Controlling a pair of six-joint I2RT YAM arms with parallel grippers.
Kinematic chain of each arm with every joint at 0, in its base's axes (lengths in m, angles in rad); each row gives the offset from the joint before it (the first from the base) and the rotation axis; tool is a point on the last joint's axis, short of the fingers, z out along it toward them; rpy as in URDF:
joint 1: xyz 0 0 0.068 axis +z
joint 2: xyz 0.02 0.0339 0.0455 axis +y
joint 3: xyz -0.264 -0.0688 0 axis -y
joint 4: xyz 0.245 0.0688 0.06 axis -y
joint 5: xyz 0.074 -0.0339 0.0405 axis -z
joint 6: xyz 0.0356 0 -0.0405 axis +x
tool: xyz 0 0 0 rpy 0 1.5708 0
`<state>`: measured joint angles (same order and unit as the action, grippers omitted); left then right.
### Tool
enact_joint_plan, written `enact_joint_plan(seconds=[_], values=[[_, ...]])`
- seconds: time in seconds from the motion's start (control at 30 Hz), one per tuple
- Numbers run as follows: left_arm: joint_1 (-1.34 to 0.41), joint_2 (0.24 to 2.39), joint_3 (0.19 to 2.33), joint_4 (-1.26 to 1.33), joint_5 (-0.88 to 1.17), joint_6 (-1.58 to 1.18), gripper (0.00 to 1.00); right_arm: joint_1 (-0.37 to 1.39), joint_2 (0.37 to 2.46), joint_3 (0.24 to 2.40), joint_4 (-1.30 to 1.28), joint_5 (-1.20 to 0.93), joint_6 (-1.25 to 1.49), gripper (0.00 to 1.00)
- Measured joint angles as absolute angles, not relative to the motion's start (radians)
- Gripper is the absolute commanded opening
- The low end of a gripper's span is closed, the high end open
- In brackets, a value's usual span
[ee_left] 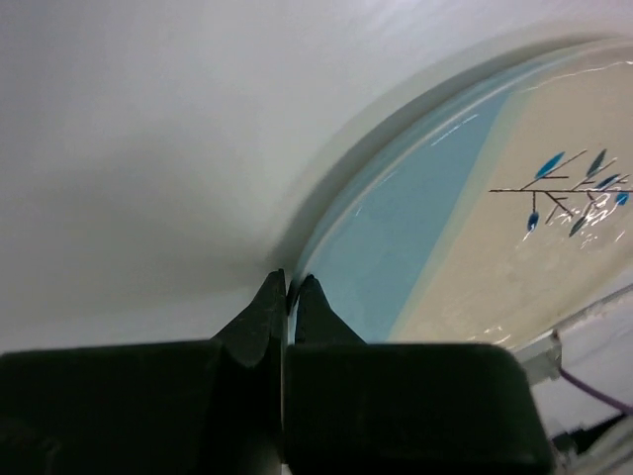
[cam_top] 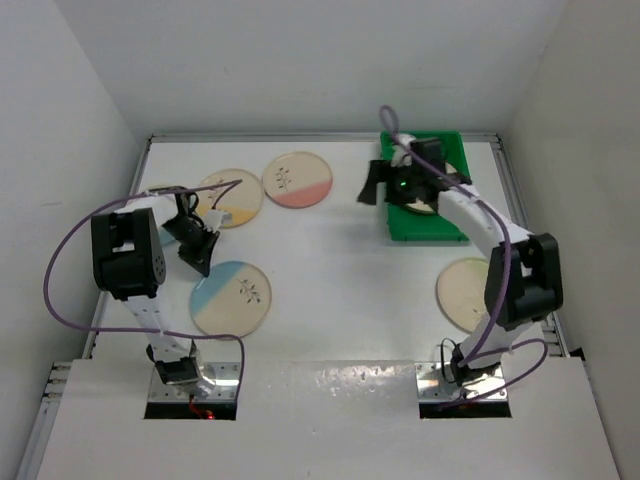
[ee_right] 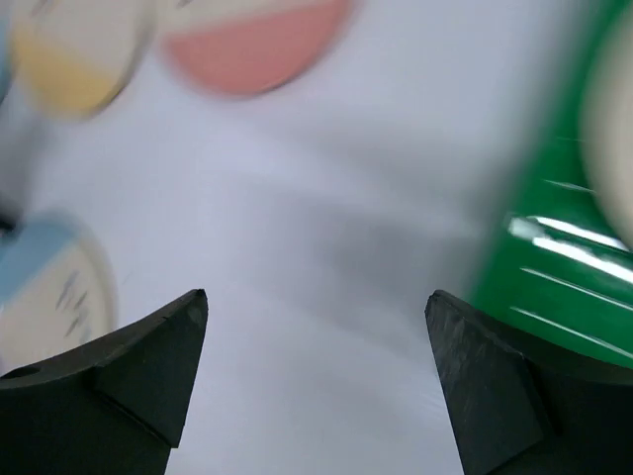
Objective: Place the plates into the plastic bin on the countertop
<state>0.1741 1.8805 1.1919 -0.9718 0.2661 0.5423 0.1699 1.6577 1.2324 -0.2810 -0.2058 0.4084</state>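
My left gripper (cam_top: pixel 198 262) (ee_left: pixel 290 282) is shut on the upper-left rim of the blue-segment plate (cam_top: pixel 232 297) (ee_left: pixel 475 237), which lies low at the near left of the countertop (cam_top: pixel 340 260). My right gripper (cam_top: pixel 375 185) (ee_right: pixel 316 307) is open and empty, just left of the green plastic bin (cam_top: pixel 440 228) (ee_right: pixel 564 267). A cream plate (cam_top: pixel 420 207) (ee_right: pixel 613 129) lies in the bin, partly hidden by my right wrist. The yellow-segment plate (cam_top: pixel 232 197) (ee_right: pixel 69 54) and the pink-segment plate (cam_top: pixel 297 179) (ee_right: pixel 252 45) lie at the back left. The right wrist view is blurred.
Another plate (cam_top: pixel 166 230) lies partly hidden under my left arm. A cream plate (cam_top: pixel 465 290) lies near right, partly behind my right arm. White walls close in the left, back and right.
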Motion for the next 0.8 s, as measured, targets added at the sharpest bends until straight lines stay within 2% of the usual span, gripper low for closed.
enact_joint_plan(seconds=[0.23,0.37,0.47,0.6,0.63,0.7,0.73,0.77,0.8], values=[[0.023,1.771,1.256,-0.856,0.398,0.512,0.0,0.507,1.935,1.292,-0.222,-0.568,0.341,0.9],[-0.031,1.725,1.295,-0.819,0.442,0.506,0.0,0.56,2.134,1.362,-0.205,-0.654,0.392,0.9],[-0.046,1.722,1.296,-0.802,0.448,0.491,0.0,0.551,2.194,1.419,-0.158,-0.726,0.451,0.84],[-0.06,1.722,1.295,-0.776,0.45,0.47,0.0,0.554,2.244,1.422,-0.037,-0.802,0.554,0.57],[-0.065,1.722,1.295,-0.769,0.45,0.467,0.0,0.562,2.263,1.422,-0.01,-0.821,0.577,0.44],[-0.072,1.722,1.295,-0.762,0.447,0.465,0.0,0.583,2.295,1.422,0.02,-0.839,0.602,0.27],[-0.073,1.722,1.294,-0.76,0.434,0.467,0.0,0.591,2.307,1.419,0.027,-0.862,0.617,0.12],[-0.072,1.722,1.291,-0.758,0.422,0.467,0.0,0.604,2.313,1.408,0.04,-0.915,0.649,0.0],[-0.071,1.722,1.288,-0.753,0.405,0.47,0.0,0.606,2.313,1.403,0.05,-0.937,0.645,0.0]])
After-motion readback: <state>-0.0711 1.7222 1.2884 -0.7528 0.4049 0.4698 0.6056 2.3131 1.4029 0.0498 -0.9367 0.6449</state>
